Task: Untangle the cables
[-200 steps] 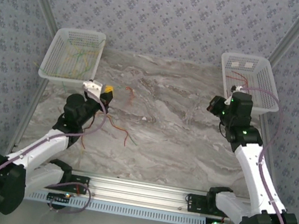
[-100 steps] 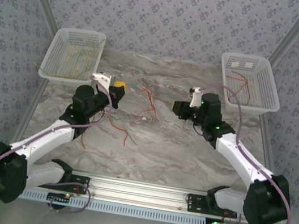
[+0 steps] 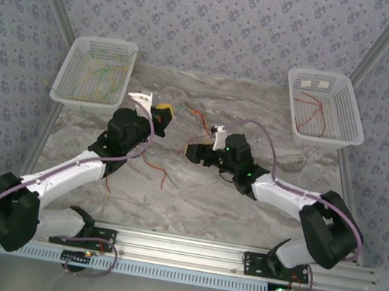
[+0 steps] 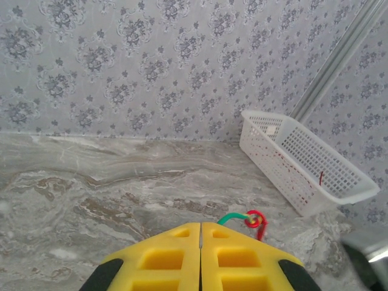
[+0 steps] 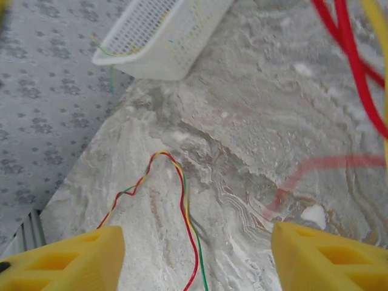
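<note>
Marble-patterned table [image 3: 192,205] on my screens: the cables [image 3: 193,120] sit in a loose tangle near its far middle, with strands trailing toward the near left. My left gripper [image 4: 200,227] has its jaws pressed together, pinching green and red strands at the tips. My right gripper [image 5: 197,242] is spread just beside the tangle. A red-yellow-green strand lies on the table between its jaws, clear of both fingers.

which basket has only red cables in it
The right basket: its cables are all red, while the left basket holds green and yellow ones.
</note>
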